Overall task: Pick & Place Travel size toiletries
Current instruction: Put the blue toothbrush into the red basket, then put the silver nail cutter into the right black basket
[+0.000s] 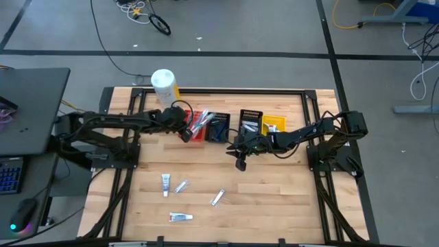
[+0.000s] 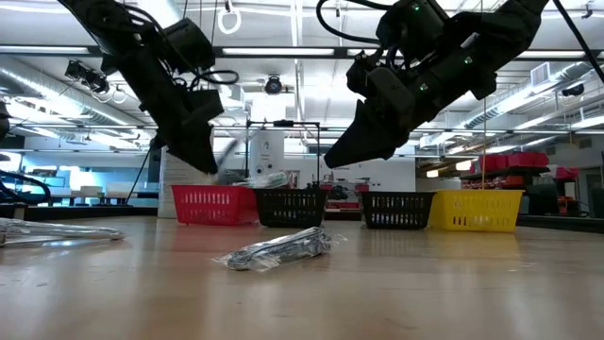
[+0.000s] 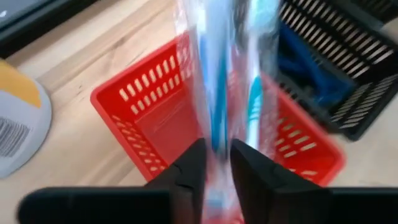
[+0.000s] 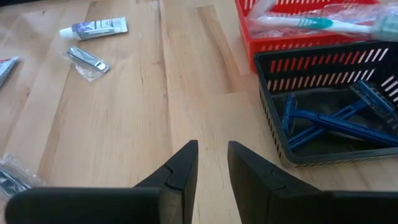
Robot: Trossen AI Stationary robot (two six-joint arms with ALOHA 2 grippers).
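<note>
My left gripper [image 3: 217, 171] hangs over the red bin [image 3: 143, 118], its fingers slightly apart. A clear-wrapped toothbrush packet [image 3: 230, 68] stands blurred between them; in the right wrist view the packet [image 4: 323, 23] lies across the red bin's top. My right gripper [image 4: 212, 165] is open over bare wood in front of the black bin [image 4: 280, 149], which holds blue razors [image 4: 329, 121]. Toothpaste tubes [image 1: 165, 184] [image 1: 180, 217] and small clear packets [image 1: 217, 197] lie flat on the near table. My left gripper has the toothbrush packet's near end [image 3: 219, 155] between its two fingers, which slant down from the table's left. The packet is blurred while the fingers and the bin are sharp, and I cannot tell whether the fingers touch it.
Four slotted bins stand in a row at the far middle: red [image 1: 195, 130], black [image 1: 218, 127], black [image 1: 251, 120], yellow [image 1: 273, 125]. A white-and-yellow cylinder [image 1: 164, 86] stands at the far left. Bare wood lies between the bins and the loose items.
</note>
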